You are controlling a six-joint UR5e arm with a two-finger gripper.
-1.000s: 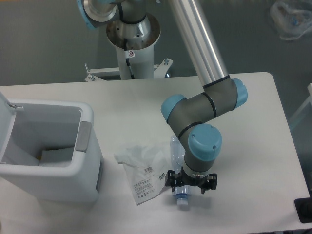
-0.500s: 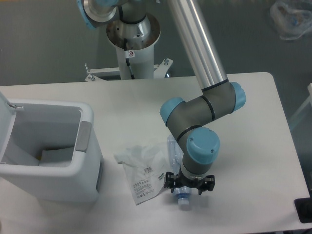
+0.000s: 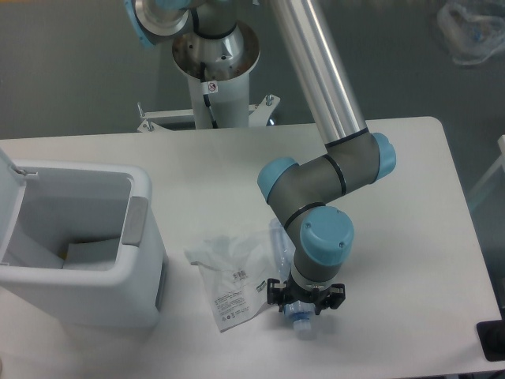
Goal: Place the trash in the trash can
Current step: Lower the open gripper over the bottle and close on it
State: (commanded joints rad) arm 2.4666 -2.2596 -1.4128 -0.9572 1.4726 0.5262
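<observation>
Gripper [image 3: 304, 303] pointing straight down off the bent wrist, jaws still mostly open around the upper body of the clear bottle [image 3: 300, 316] lying on the table [image 3: 410, 237], pale cap toward the near edge, crumpled printed bag [image 3: 233, 276] just left, open-lidded trash can [image 3: 75, 245] far left.

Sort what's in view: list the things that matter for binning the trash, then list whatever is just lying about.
Part of the job:
- water bottle, lying under the tool
- plastic bag with black print, left of the bottle
- trash can, lid open

Just lying about:
- crumpled clear plastic on the floor, top right
- black object at the table's right edge
</observation>
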